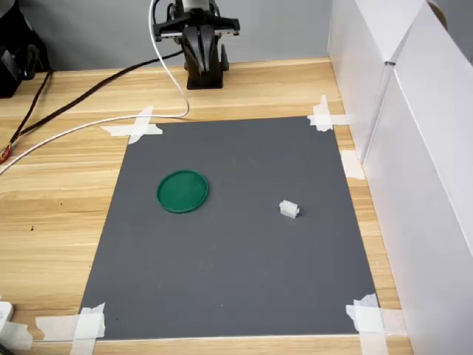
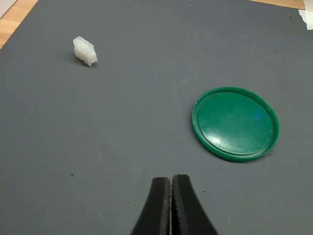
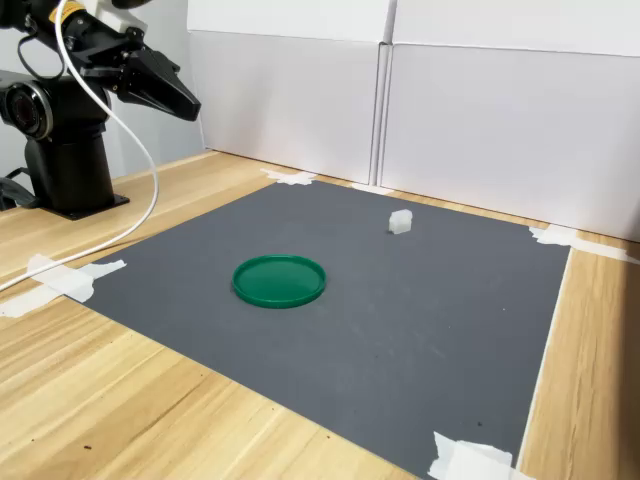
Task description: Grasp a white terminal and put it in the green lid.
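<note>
Gripper [image 2: 171, 205] fingers are closed together with nothing held, at the wrist view's lower centre. Green lid [image 2: 235, 123] lies flat on the grey mat [image 2: 122, 137], centre right. White terminal [image 2: 84, 51] sits on the mat, upper left, well apart. No legible writing.

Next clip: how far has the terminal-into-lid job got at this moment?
Nothing looks done yet. The white terminal lies on the grey mat, apart from the green lid, which is empty in the wrist view. Nothing is in hand: the tool is shut on nothing and raised near the arm's base in the second exterior view. Reaching, grasping, carrying and placing all remain.
</note>
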